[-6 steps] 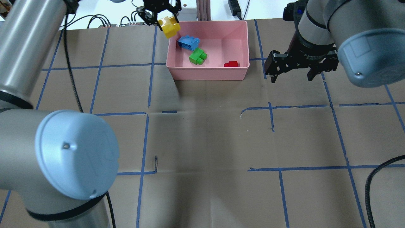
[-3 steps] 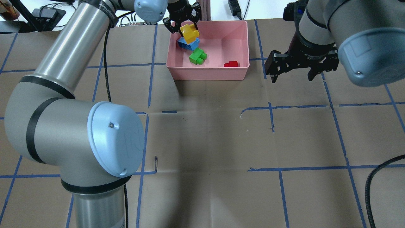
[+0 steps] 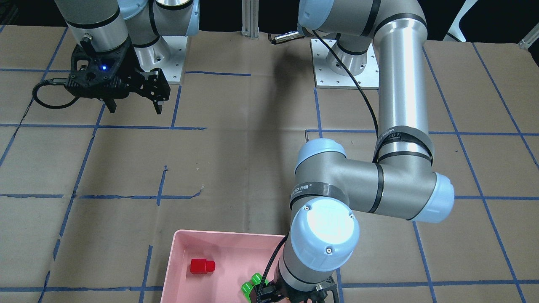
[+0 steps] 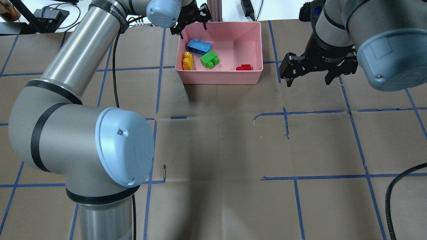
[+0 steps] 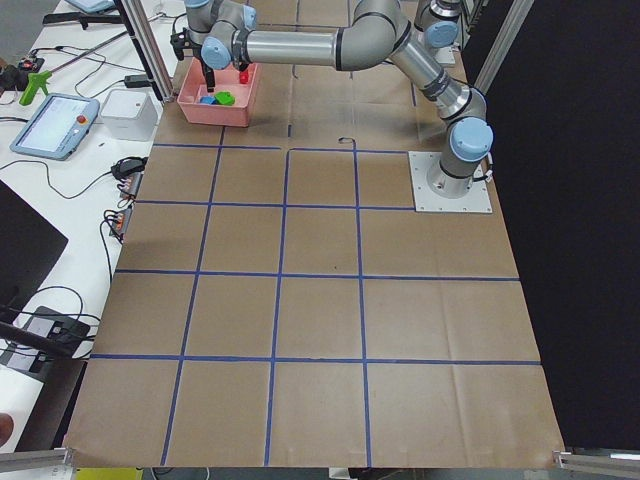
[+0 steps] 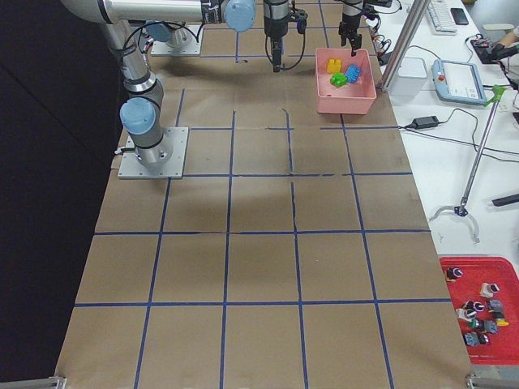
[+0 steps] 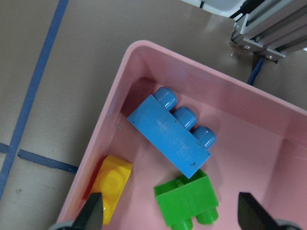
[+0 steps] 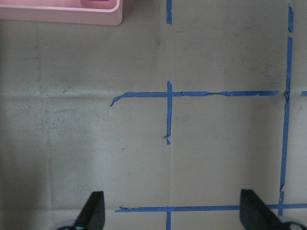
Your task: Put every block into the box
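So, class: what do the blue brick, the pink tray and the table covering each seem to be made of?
Blue brick: moulded plastic, apparently; smooth, slightly glossy, rounded studs.
Pink tray: likely plastic too; one-piece, rounded corners, soft sheen.
Table covering: looks like brown paper or card; matte, creased, with blue tape lines.

Left arm point(image 4: 66, 56): stretched far forward, elbow folded near the base, forearm running out long, wrist turned straight down. Left claw point(image 4: 189, 27): jaws spread wide, nothing between the fingers.

Right arm point(image 4: 367, 33): drawn in closer, wrist pointing down. Right claw point(image 4: 307, 81): hangs in the air, jaws wide apart, empty.
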